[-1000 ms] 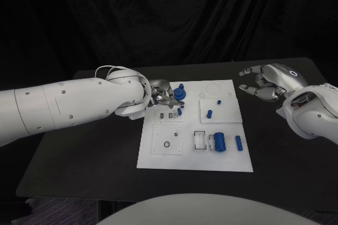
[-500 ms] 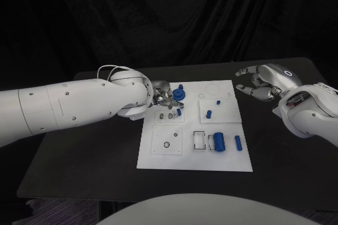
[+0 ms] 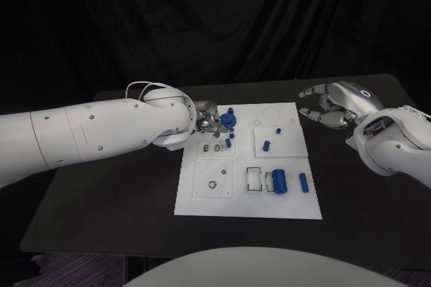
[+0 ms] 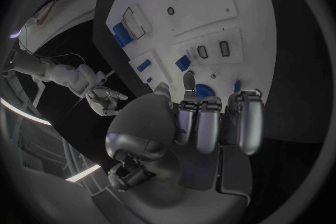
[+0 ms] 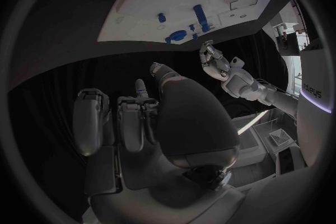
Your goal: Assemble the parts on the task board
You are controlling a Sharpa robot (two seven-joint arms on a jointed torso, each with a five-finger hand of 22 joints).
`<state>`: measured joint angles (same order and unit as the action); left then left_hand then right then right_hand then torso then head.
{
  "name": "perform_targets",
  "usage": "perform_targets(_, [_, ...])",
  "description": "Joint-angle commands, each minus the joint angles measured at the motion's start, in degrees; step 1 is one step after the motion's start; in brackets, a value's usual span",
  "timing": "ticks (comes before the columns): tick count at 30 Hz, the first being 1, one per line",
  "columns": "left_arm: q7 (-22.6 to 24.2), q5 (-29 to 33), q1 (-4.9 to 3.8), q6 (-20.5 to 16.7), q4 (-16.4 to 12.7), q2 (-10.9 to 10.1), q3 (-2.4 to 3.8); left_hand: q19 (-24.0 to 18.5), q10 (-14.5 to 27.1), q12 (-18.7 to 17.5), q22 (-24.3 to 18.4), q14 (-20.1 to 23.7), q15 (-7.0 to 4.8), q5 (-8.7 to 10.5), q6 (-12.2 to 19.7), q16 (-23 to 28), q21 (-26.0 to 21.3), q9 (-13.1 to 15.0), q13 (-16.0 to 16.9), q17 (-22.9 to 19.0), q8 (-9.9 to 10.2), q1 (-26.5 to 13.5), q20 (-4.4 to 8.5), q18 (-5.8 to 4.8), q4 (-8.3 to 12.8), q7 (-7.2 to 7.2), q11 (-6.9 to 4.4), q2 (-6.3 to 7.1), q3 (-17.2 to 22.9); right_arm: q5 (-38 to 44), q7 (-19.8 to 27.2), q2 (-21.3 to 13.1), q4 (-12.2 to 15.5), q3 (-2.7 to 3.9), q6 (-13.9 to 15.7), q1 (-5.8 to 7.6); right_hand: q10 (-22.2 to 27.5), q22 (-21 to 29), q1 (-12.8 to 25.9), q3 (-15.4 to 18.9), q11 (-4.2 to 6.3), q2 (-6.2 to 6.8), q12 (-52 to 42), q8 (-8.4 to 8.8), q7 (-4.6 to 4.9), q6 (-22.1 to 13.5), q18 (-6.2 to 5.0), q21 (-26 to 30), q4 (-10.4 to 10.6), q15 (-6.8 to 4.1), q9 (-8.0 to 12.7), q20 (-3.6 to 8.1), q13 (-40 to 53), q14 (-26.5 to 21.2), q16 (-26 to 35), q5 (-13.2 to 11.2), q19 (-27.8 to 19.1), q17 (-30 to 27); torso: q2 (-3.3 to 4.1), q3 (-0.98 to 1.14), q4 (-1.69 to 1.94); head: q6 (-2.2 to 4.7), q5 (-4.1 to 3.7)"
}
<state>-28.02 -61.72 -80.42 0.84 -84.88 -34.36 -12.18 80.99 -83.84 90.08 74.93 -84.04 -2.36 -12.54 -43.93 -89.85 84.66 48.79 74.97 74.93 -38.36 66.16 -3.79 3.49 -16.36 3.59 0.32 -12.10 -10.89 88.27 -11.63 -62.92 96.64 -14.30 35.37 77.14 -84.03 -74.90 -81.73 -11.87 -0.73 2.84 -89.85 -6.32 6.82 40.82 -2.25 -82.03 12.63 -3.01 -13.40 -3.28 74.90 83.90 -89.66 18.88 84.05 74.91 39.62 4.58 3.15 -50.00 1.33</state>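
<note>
While beside board (image 3: 278,206), left hand (image 3: 208,121) near gear (image 3: 230,119)

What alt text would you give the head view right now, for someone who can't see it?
The left hand reaches over the far left corner of the white task board, its fingers at a round blue part. The right hand hovers empty beyond the board's far right corner.

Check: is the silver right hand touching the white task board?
Apart. The head view shows the right hand hovering over black table beyond the task board's right edge.
</note>
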Motion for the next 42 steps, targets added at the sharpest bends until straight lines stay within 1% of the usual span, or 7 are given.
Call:
perform_targets(1, [1.33,-0.08,0.21,-0.47,0.49,0.50,0.05,-0.49,-6.16,-0.08,3.75,-5.96,-0.41,-0.49,-0.72,-0.15,-0.39,-0.09,15.03,15.07,0.82,0.10,0.09,-0.44,0.19,0.01,-0.44,-0.14,-0.19,0.16,-0.71,0.02,0.14,0.04,-0.04,-0.10,-5.97,-12.48,-0.33,-0.11,-0.41,-0.20,-0.15,0.23,-0.17,0.42,0.25,0.18,-0.37,0.40,0.09,-0.32,15.10,6.10,-0.34,0.21,2.43,15.09,0.02,-0.18,0.07,0.00,-0.08])
perform_targets(5, [1.56,-0.08,0.54,-0.43,1.30,1.27,0.05,-0.37,-6.16,-0.08,3.91,-5.96,-0.52,-0.97,-2.45,-0.15,-0.43,-0.39,15.03,15.07,3.13,0.44,0.17,-0.46,0.25,-0.13,-0.56,-0.09,-0.10,0.16,-0.64,0.02,0.25,0.04,0.05,-0.09,-5.97,-12.48,-0.33,-0.11,-0.41,-0.20,-0.15,0.23,-0.17,0.42,0.25,0.18,-0.37,0.40,0.09,-0.32,15.10,6.10,-0.34,0.21,2.43,15.09,-0.01,-0.16,0.12,0.00,-0.09])
perform_targets(7, [1.64,-0.08,0.78,-0.46,1.58,1.57,0.05,-0.38,-6.16,-0.08,3.89,-5.96,-0.54,-1.07,-2.78,-0.15,-0.47,-0.44,15.03,15.07,3.63,0.51,0.19,-0.45,0.27,-0.14,-0.59,-0.06,-0.07,0.16,-0.62,0.03,0.28,0.04,0.08,-0.09,-5.97,-12.47,-0.37,-0.16,-0.42,-0.21,-0.15,0.22,-0.14,0.50,0.24,0.20,-0.41,0.41,0.10,-0.33,15.10,6.10,-0.34,0.31,2.42,15.09,-0.04,-0.23,0.13,0.00,-0.16])
perform_targets(14, [2.00,-0.08,1.81,-0.68,2.78,2.66,0.05,-0.28,-6.16,-0.08,4.01,-5.96,-0.61,-1.56,-3.93,-0.15,-0.50,-0.58,15.03,15.07,5.34,0.77,0.27,-0.47,0.34,-0.23,-0.67,-0.01,0.06,0.16,-0.51,0.20,0.30,0.05,0.16,-0.08,-5.97,-12.47,-0.37,-0.16,-0.42,-0.21,-0.15,0.22,-0.14,0.50,0.24,0.20,-0.41,0.41,0.10,-0.33,15.10,6.10,-0.34,0.31,2.42,15.09,0.03,-0.24,0.03,0.00,-0.29])
perform_targets(23, [2.15,-0.08,2.61,-0.54,3.82,3.40,0.05,-0.24,-6.16,-0.08,4.07,-5.96,-0.67,-2.28,-4.77,-0.15,-0.54,-0.54,15.03,15.07,6.43,0.89,0.32,-0.47,0.40,-0.31,-0.74,0.10,0.16,0.16,-0.44,0.32,0.26,0.05,0.18,-0.08,-5.97,-12.43,-0.40,-0.21,-0.43,-0.21,-0.15,0.21,-0.12,0.56,0.22,0.31,-0.46,0.42,0.10,-0.33,15.10,6.10,-0.34,0.40,2.37,15.09,-0.06,-0.36,0.08,0.00,-0.78])
perform_targets(30, [2.36,-0.08,3.01,-0.40,4.46,3.78,0.05,-0.26,-6.16,-0.08,4.06,-5.96,-0.74,-3.25,-5.40,-0.15,-0.63,-0.40,15.03,15.07,7.49,1.21,0.39,-0.45,0.63,-0.38,-0.81,0.24,0.39,0.16,-0.35,0.48,0.19,0.05,0.16,-0.08,-5.97,-12.43,-0.40,-0.21,-0.43,-0.21,-0.15,0.21,-0.12,0.56,0.22,0.31,-0.46,0.42,0.10,-0.33,15.10,6.10,-0.34,0.40,2.37,15.09,-0.07,-0.40,-0.08,0.00,-1.02])
perform_targets(42, [2.42,-0.08,3.57,0.18,5.65,4.51,0.05,-0.31,-6.16,-0.08,4.05,-5.96,-0.84,-4.75,-6.17,-0.15,-0.81,0.13,15.03,15.07,9.43,2.41,0.49,-0.42,1.49,-0.50,-0.92,0.55,1.24,0.16,-0.31,0.68,0.13,0.05,0.00,-0.08,-5.97,-12.43,-0.43,-0.26,-0.45,-0.18,-0.15,0.22,-0.08,0.63,0.21,0.32,-0.51,0.43,0.12,-0.34,15.10,6.10,-0.34,0.50,2.36,15.09,-0.08,-0.45,0.05,0.00,-1.23])
